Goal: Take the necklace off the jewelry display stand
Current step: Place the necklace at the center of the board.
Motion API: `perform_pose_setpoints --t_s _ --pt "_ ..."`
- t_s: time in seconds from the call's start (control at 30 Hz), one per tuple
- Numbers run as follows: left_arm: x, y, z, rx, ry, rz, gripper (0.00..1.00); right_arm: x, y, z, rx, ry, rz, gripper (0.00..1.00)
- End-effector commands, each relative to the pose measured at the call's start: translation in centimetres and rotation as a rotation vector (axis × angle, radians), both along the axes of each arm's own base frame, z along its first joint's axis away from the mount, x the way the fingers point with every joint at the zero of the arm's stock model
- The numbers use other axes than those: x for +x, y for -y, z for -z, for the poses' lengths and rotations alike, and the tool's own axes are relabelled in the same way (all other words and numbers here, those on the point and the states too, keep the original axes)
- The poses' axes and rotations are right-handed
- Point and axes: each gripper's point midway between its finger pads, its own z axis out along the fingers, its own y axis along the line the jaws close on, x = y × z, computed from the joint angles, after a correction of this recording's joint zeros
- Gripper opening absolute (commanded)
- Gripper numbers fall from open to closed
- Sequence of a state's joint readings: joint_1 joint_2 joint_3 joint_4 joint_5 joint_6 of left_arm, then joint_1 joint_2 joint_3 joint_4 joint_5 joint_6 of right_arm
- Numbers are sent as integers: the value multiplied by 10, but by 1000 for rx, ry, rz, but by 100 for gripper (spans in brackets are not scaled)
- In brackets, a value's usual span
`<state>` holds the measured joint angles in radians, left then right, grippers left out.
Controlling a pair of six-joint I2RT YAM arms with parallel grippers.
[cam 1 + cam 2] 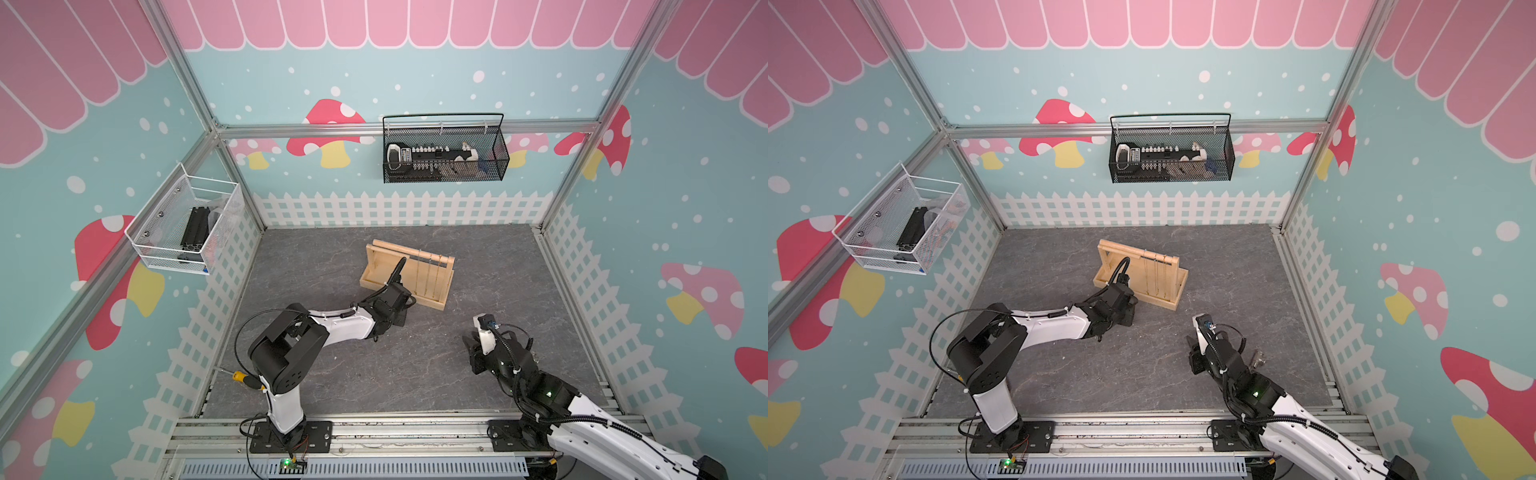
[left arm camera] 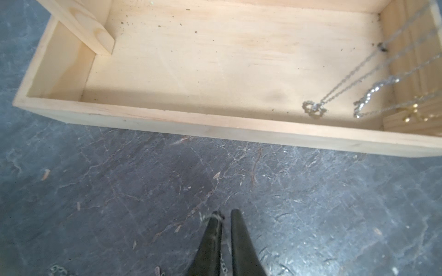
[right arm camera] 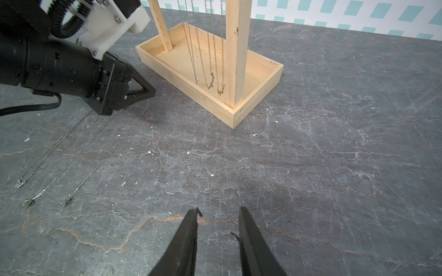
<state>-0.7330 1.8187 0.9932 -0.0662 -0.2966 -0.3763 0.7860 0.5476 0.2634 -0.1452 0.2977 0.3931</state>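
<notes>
Teal walls (image 1: 415, 83) printed with pink scallops, red mushrooms (image 1: 328, 120) and a white picket fence (image 1: 395, 210). Grey marbled floor (image 1: 332, 374) at lower centre. Aluminium frame bars (image 1: 291, 131) along the corners. Black wire basket (image 1: 496, 156) hung upper centre, white mesh basket (image 1: 160, 249) at left. Soft, even light.

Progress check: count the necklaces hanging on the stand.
3, hanging side by side at one end of the jewelry display stand: a silver necklace, a bar-pendant necklace, then a gold necklace nearest the upright. None looks hidden.
</notes>
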Motion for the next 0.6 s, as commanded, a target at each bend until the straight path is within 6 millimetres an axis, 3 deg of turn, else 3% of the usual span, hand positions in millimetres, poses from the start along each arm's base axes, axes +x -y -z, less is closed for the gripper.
perform_pose_setpoints --t_s 0.0,0.17,0.3,0.37,0.47,0.57 --pt "6 -3 -4 3 12 -23 25 2 1 -1 6 14 7 31" --pt "6 -10 -11 18 33 -47 29 2 1 -2 7 14 6 31" --pt "3 -5 -30 -36 42 -29 26 2 1 -2 7 15 5 31" --pt "-5 11 -50 -125 46 42 23 2 1 -2 7 16 6 31" --pt "-17 37 -99 -293 108 171 23 2 1 -2 9 17 6 31" --pt "-21 52 -141 -396 187 253 29 1 1 -3 11 18 6 31"
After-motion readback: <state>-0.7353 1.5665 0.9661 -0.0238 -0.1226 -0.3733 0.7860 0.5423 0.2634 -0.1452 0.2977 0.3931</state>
